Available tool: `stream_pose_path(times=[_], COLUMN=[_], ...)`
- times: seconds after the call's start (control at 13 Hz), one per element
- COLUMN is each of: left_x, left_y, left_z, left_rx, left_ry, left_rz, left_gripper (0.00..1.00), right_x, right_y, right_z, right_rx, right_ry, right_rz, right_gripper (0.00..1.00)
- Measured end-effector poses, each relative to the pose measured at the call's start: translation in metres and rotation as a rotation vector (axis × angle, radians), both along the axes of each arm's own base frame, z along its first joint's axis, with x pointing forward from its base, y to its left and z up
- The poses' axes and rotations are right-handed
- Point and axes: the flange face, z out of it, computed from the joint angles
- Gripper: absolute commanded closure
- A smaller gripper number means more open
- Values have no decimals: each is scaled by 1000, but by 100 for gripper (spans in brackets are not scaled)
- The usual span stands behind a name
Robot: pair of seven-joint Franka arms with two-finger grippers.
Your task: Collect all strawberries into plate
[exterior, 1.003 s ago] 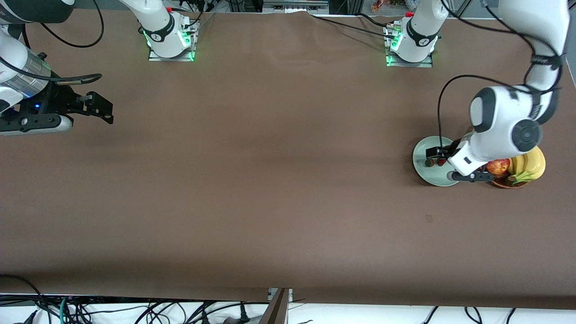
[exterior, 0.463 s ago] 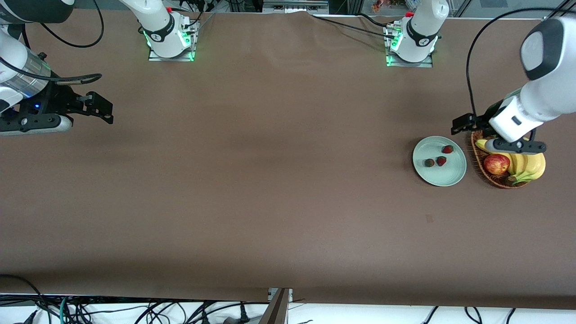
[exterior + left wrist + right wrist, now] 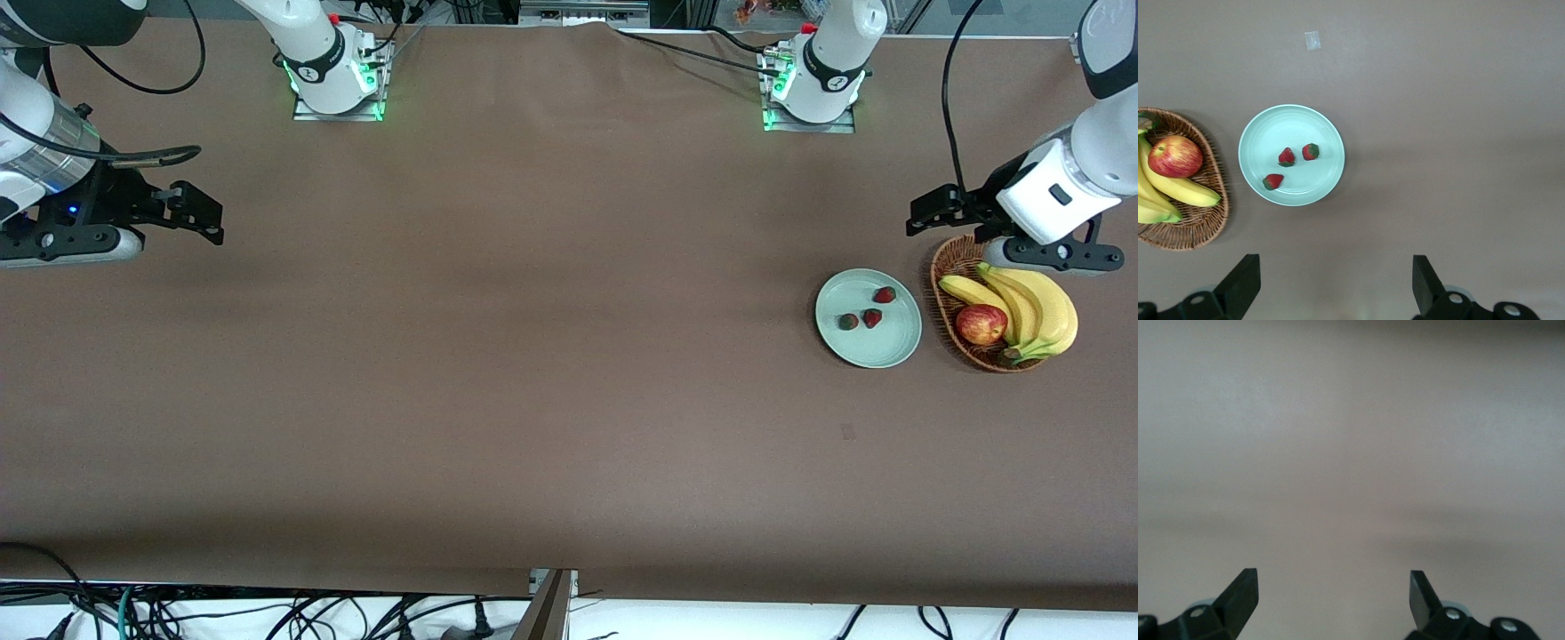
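Note:
The pale green plate [image 3: 880, 351] lies toward the left arm's end of the table. On it rest three strawberries [image 3: 884, 294] [image 3: 872, 317] [image 3: 849, 321]. The left wrist view looks down on the plate [image 3: 1275, 127] and its strawberries [image 3: 1311, 151] [image 3: 1287, 157] [image 3: 1273, 181]. My left gripper [image 3: 942, 212] [image 3: 1336, 280] hangs open and empty, high over the table beside the basket. Over bare table at the right arm's end, my right gripper [image 3: 197, 213] [image 3: 1333, 593] waits open and empty.
A brown wicker basket [image 3: 944, 267] [image 3: 1195, 230] stands beside the plate, holding an apple [image 3: 981, 324] [image 3: 1175, 156] and bananas [image 3: 1036, 307] [image 3: 1178, 190]. A small pale patch [image 3: 847, 432] [image 3: 1312, 40] marks the brown cloth nearer the front camera than the plate.
My left gripper has lifted off the plate and drawn back toward its base, uncovering the plate and the basket. The right arm has not moved.

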Motion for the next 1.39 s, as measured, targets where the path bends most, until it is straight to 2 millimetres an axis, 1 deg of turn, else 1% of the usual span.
stream_pose_path(times=[0.08,0.15,0.39,0.62,0.93,1.39], left_x=[-1,-1,-3,-4,-5,-5], left_y=[-6,-7,1,4,5,9], left_z=[1,2,12,22,22,22], left_rx=[2,4,46,57,58,87], left_ry=[2,6,5,-3,8,12], left_rz=[0,0,-3,-3,-2,-4], left_gripper=[0,0,0,0,0,0], right_x=[0,0,0,2,4,4], right_y=[0,0,0,-1,0,1], right_z=[0,0,0,-3,-7,-7], right_rx=[0,0,0,0,-1,-1], right_ry=[0,0,-1,2,7,6], right_rz=[-1,-1,-2,-4,-39,-47], right_gripper=[0,0,0,0,0,0])
